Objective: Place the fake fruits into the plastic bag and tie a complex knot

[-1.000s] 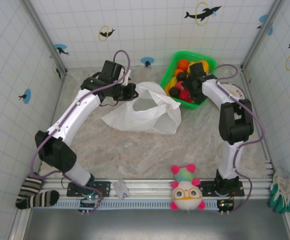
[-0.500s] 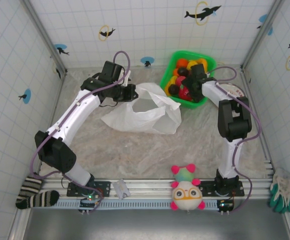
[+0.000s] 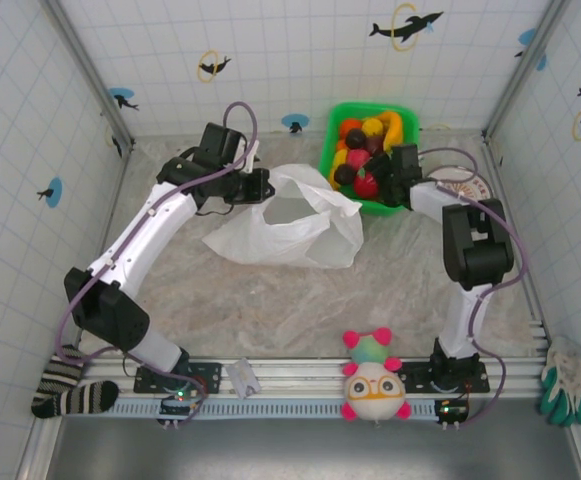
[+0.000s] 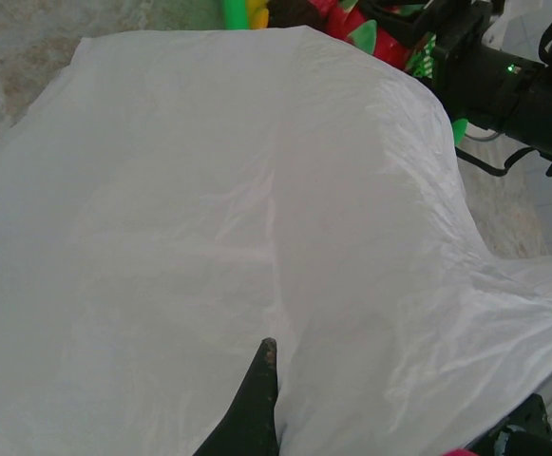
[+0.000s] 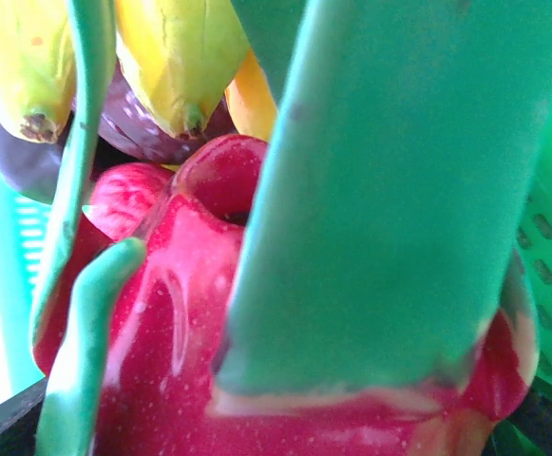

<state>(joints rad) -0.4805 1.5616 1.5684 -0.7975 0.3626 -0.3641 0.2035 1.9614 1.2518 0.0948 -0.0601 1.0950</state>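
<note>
So the fake fruits (image 3: pixel 362 150) are piled in the green basket (image 3: pixel 328 140) at the back of the table (image 3: pixel 270 300), just right of the plastic bag (image 3: pixel 290 235). Up close there's a shiny red fruit (image 5: pixel 171 323) in front, with yellow bananas (image 5: pixel 176 57) and a dark purple one (image 5: pixel 138 138) right behind it. The right gripper (image 3: pixel 378 178) is down in the basket with its black fingers (image 5: pixel 380 190) spread wide either side of that red fruit. Honestly can't tell if they're actually squeezing it. The bag lies crumpled on the table, mouth gaping, handles untied. The left gripper (image 3: pixel 260 187) is clamped tight on the bag's back-left edge and holds it up. A round plush toy (image 3: pixel 374 385) sits at the near rail between the arm bases.
</note>
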